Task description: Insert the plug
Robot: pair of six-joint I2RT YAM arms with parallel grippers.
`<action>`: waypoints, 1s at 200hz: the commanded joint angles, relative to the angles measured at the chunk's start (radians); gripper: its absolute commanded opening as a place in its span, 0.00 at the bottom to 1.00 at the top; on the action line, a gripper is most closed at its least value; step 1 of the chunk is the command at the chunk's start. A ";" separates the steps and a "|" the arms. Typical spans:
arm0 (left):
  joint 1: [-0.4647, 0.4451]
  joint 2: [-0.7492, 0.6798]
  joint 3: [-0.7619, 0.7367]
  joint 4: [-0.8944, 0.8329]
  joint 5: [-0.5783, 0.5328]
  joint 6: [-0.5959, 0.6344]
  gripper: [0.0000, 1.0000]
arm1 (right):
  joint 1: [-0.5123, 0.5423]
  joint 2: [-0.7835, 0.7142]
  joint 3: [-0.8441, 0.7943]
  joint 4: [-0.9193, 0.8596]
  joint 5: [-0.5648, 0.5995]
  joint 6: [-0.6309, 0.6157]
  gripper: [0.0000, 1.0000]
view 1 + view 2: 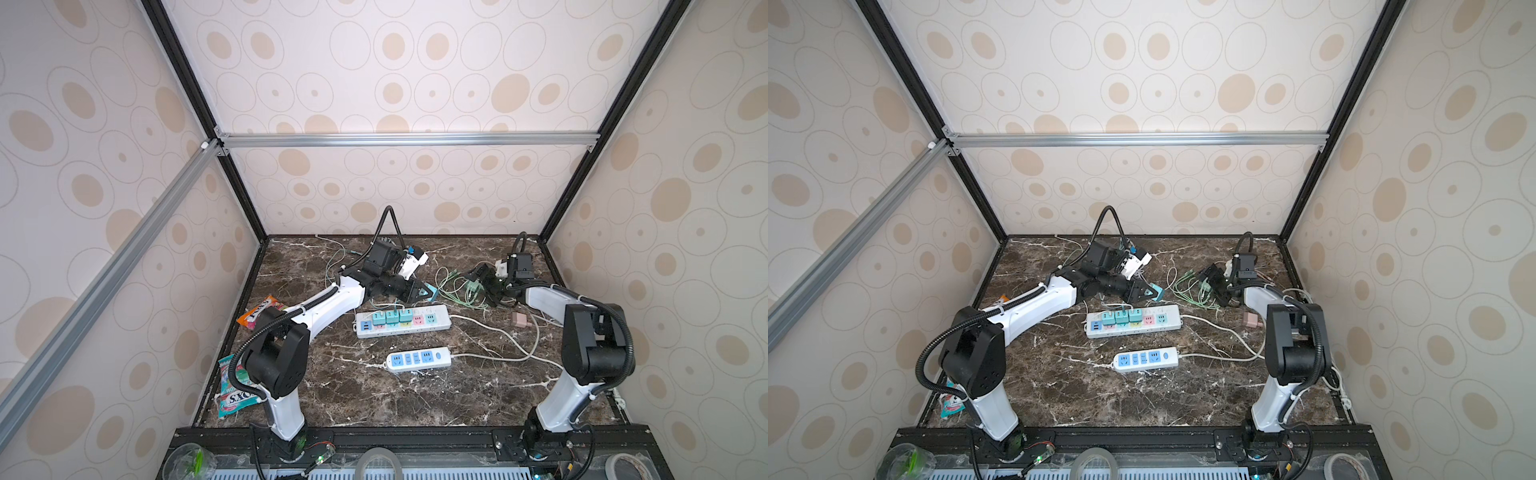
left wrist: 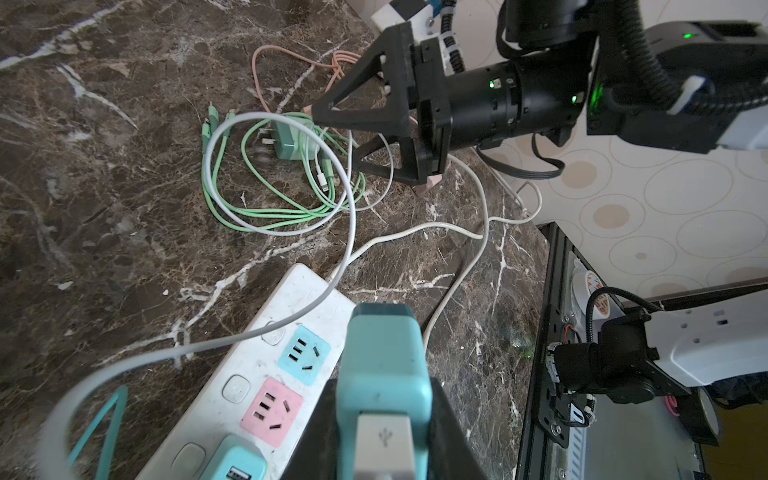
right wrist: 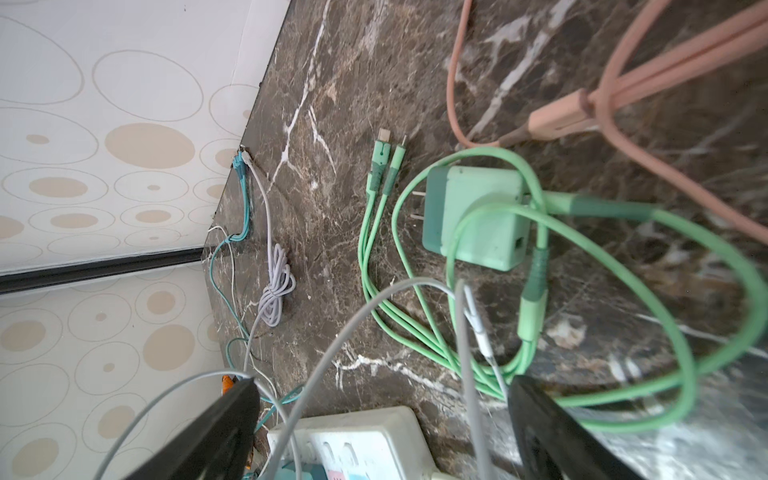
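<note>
Left gripper (image 2: 384,419) clamps one teal plug (image 2: 384,357) just above the longer of two power strips (image 1: 444,321), which seemingly carries three more; right gripper (image 3: 382,384) gapes over one green plug (image 3: 473,216).

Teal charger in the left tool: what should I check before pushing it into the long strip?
1. Grip: left tool shut on the teal charger. Ok.
2. Free sockets: pink socket and light blue socket on the long strip are both empty. Ok.
3. Prong alignment: the prongs are hidden in every view. Cannot tell.
4. White cable: it crosses the strip's end, clear of both sockets. Ok.
5. Right tool: open above the green charger, off the strip. Ok.
</note>
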 commanded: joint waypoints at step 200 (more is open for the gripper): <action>-0.150 0.299 0.427 -0.628 -0.528 0.465 0.00 | 0.022 0.337 0.742 0.052 0.165 0.088 0.00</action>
